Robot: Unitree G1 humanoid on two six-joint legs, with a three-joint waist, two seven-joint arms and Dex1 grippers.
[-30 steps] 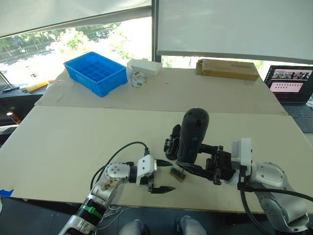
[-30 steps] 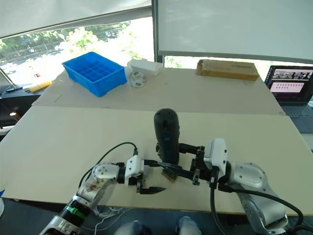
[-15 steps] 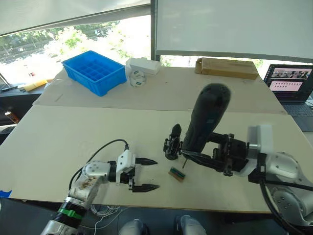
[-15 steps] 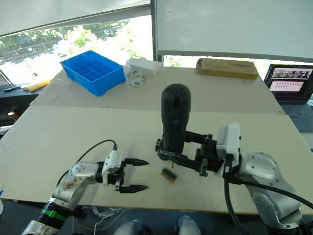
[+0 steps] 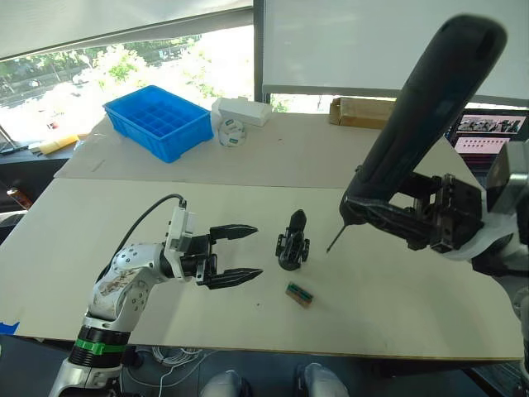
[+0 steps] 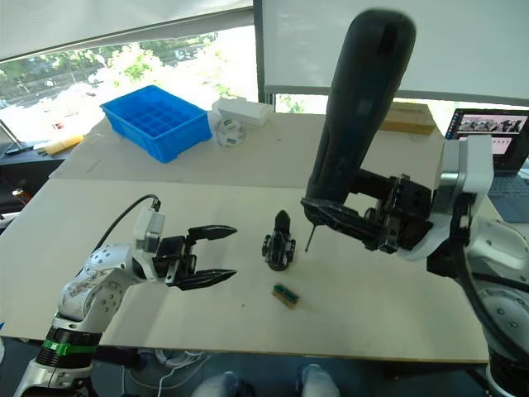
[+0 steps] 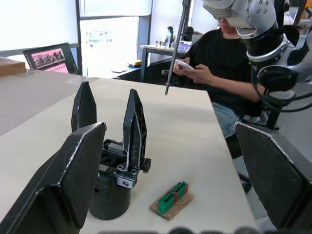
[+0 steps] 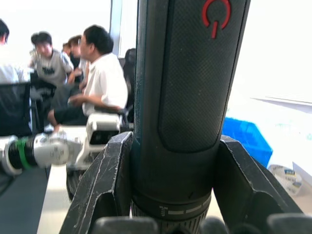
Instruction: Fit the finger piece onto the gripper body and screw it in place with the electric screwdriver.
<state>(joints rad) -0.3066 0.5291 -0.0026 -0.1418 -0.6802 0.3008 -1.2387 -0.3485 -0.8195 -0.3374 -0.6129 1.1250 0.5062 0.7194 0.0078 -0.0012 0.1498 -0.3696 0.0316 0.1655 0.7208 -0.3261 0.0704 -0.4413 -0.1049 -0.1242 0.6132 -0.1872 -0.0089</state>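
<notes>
The gripper body (image 5: 292, 242) stands upright mid-table on its round base. In the left wrist view two pointed black fingers rise from the gripper body (image 7: 114, 165); which one is the finger piece I cannot tell. My left gripper (image 5: 248, 253) is open just left of it, fingers pointing at it, nothing held. My right gripper (image 5: 376, 211) is shut on the lower end of the electric screwdriver (image 5: 430, 107), held high and tilted to the right of the body. Its thin bit (image 5: 332, 241) hangs in the air a little right of the body, not touching.
A small green-and-brown block (image 5: 299, 294) lies near the front edge. At the back are a blue bin (image 5: 161, 122), a white box (image 5: 244, 112), a tape roll (image 5: 234, 132), a cardboard box (image 5: 364, 112) and a laptop (image 5: 488, 136). A seated person (image 7: 219, 58) is beyond the table.
My right gripper has lifted the screwdriver up and to the right, away from the small block. My left gripper has drawn back to the left, away from the block, and stayed open.
</notes>
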